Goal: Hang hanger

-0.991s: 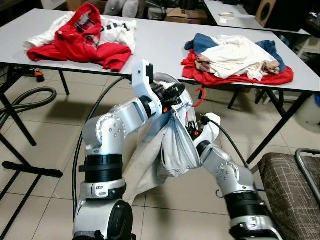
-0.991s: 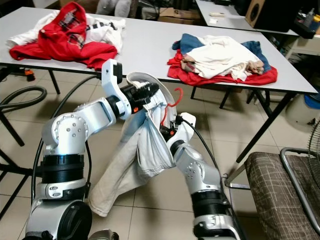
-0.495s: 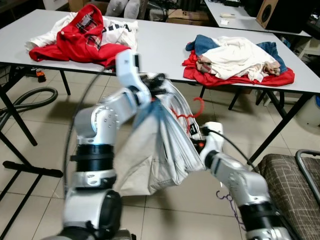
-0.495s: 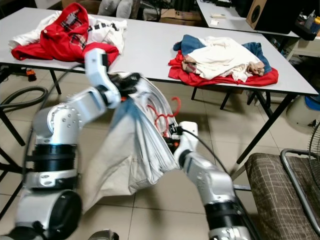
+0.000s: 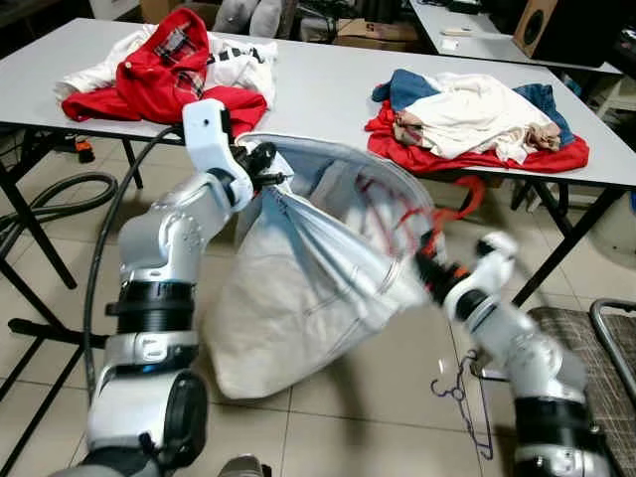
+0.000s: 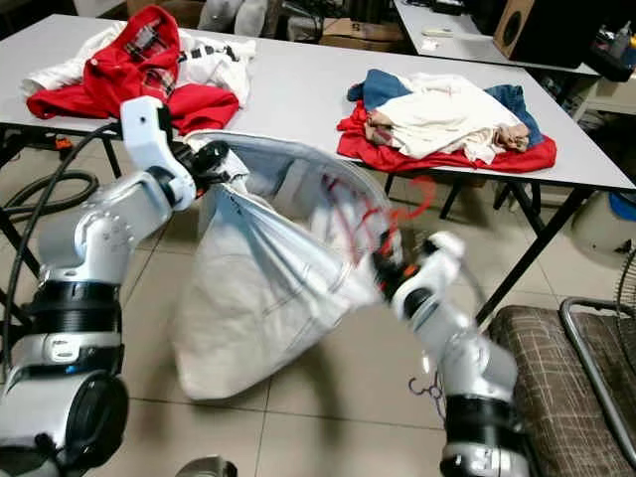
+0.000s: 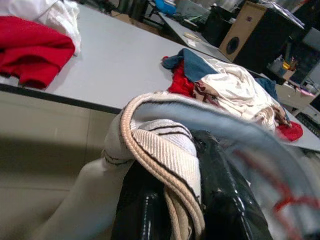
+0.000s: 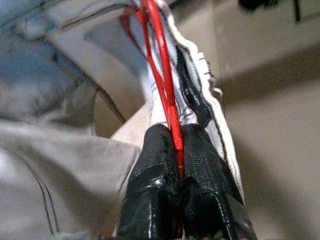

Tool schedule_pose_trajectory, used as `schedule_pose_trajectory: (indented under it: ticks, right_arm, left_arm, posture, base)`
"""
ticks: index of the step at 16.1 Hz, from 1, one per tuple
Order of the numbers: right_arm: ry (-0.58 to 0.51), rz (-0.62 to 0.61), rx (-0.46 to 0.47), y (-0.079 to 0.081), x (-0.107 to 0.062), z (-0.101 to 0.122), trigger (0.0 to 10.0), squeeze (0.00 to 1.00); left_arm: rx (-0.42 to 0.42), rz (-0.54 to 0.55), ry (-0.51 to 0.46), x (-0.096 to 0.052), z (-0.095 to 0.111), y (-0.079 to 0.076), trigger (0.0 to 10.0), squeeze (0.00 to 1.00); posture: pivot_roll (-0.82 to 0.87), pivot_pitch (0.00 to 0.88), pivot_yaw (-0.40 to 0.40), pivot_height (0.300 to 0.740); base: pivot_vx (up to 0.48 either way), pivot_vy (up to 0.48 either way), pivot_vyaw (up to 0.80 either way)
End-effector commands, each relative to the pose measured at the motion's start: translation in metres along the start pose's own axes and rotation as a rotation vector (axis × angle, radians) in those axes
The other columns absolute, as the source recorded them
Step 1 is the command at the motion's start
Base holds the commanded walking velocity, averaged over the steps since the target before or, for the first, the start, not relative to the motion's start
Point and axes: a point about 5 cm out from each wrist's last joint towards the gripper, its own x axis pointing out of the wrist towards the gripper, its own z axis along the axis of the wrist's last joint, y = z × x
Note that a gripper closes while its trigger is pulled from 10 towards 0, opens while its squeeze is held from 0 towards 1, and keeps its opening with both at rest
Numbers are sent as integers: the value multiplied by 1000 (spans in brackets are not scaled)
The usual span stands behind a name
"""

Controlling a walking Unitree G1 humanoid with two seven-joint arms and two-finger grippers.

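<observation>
The red hanger is inside the pale white garment, and its hook comes out on the side of the robot's right arm, blurred in the head views. In the right wrist view the red wire of the hanger runs straight down between the two black fingers of the right gripper, which are pressed together on it, with the striped hem of the garment lying beside them. In the head views the right gripper is at the right end of the garment, low in front of the table edge.

The left gripper is raised higher, on the robot's left, and it pinches the other end of the garment's opening. In the left wrist view its black fingers are clenched on the ribbed cream-coloured edge of the cloth. The garment is stretched between the two grippers, its opening forms an arc, and the rest hangs down like a sack close to the tiled floor.

Behind is a long grey table. On it lies a heap of red and white clothes at the left and a heap of red, white and blue clothes at the right. A thin purple hanger lies on the floor near the right arm, and beside it stands a chair with a checked cushion. A black hose curls on the floor at the left.
</observation>
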Motion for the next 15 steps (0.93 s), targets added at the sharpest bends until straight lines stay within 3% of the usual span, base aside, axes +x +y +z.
schedule_pose_trajectory:
  ticks: [1,2,3,4,5,6,7,8,10,15]
  right_arm:
    - [-90,-99,-2,-21,-11,20,10000,0]
    - [-163,-91,1,-16,-11,36,10000,0]
    - [-288,-62,0,-4,-12,68,10000,0]
    - [-328,-34,-11,3,-13,80,10000,0]
    - [-328,-34,-11,3,-13,80,10000,0]
    - [-345,-10,-28,10,-14,88,10000,0]
    - [-328,92,-111,35,-15,97,10000,0]
    - [-328,92,-111,35,-15,97,10000,0]
    - [-251,216,-250,65,-17,92,10000,0]
    - [-167,345,-348,96,-17,75,10000,0]
  left_arm:
    - [75,53,-109,-9,22,11,0,0]
    - [109,79,-66,-8,7,16,0,0]
    - [170,162,47,-7,-33,32,0,0]
    - [203,199,109,-8,-54,40,0,0]
    - [203,199,109,-8,-54,40,0,0]
    - [228,211,160,-10,-70,45,0,0]
    - [262,201,293,-13,-115,43,0,0]
    - [262,201,293,-13,-115,43,0,0]
    - [310,143,413,-17,-161,30,0,0]
    - [297,-69,472,-18,-202,-19,0,0]
  posture:
    - [95,0,-33,740]
    - [99,0,-40,740]
    - [98,0,-46,740]
    - [96,0,-49,740]
    - [96,0,-49,740]
    - [93,0,-50,740]
    - [78,0,-56,740]
    - [78,0,-56,740]
    - [66,0,-59,740]
    - [56,0,-72,740]
  base:
    - [0,0,0]
    - [0,0,0]
    - [0,0,0]
    - [0,0,0]
    - [0,0,0]
    - [0,0,0]
    - [0,0,0]
    - [0,0,0]
    - [0,0,0]
    - [0,0,0]
